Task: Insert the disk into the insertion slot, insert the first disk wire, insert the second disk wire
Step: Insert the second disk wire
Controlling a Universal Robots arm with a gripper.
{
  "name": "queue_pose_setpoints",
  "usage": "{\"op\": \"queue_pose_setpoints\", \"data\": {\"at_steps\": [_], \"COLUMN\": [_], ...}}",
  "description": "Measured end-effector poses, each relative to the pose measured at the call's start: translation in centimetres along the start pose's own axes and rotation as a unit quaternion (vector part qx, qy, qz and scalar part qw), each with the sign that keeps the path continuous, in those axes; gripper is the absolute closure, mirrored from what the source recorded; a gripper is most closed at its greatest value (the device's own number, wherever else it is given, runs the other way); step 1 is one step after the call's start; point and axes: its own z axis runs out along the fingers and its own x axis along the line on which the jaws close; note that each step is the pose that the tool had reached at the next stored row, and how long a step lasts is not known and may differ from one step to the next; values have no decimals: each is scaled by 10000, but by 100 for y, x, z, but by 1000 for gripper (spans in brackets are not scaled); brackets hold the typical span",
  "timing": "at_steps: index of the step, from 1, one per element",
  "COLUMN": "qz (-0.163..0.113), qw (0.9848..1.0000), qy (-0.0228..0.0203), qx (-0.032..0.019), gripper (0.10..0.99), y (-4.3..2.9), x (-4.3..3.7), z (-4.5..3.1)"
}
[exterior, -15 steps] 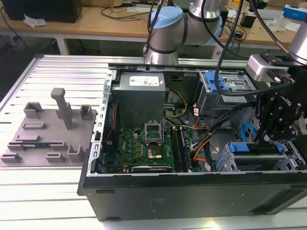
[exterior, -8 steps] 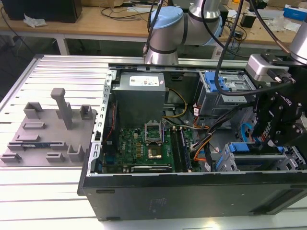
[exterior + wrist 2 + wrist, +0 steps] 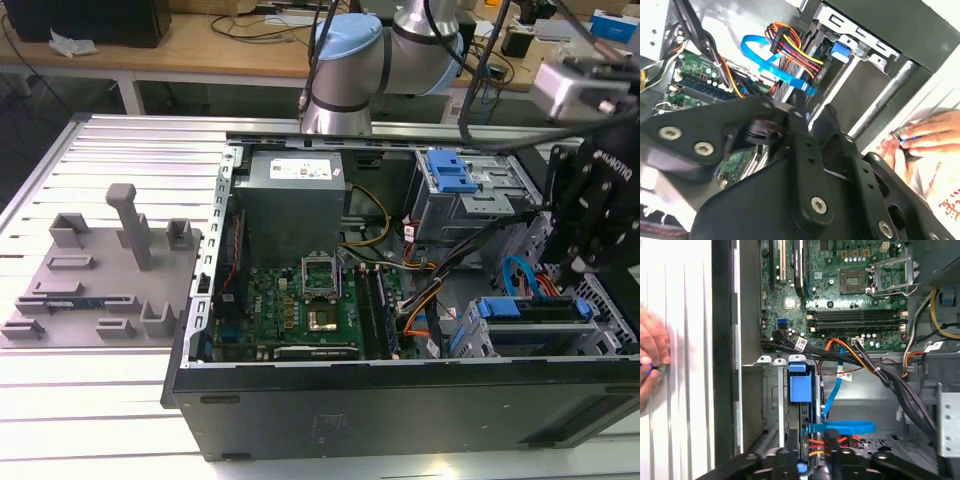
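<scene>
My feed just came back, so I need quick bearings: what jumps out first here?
An open black computer case lies on the slatted table, its green motherboard exposed. The black gripper hangs over the grey drive cage at the exterior view's right, by the looping flat bright blue cable and the red-orange wire bundle. A person's hand rests beside the case.

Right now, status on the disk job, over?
Gripper over the red-orange wire bundle at the disk's end. Disk seated in slot. Blue cable looped alongside. Person's hand outside case.

Disk (image 3: 806,405) mostly hidden edge-on in its slot (image 3: 771,405); hand (image 3: 652,360) cut by the frame edge.
</scene>
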Motion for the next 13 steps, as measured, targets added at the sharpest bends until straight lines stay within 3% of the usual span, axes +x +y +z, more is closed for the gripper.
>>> {"op": "queue_pose_setpoints", "data": {"at_steps": [1, 4, 13], "qz": [1, 1, 1], "qw": [10000, 10000, 10000], "qy": [10, 18, 19], "qx": [0, 0, 1], "gripper": [812, 980, 980], "y": [1, 1, 1], "x": [2, 0, -3], "z": [-40, -52, -54]}}
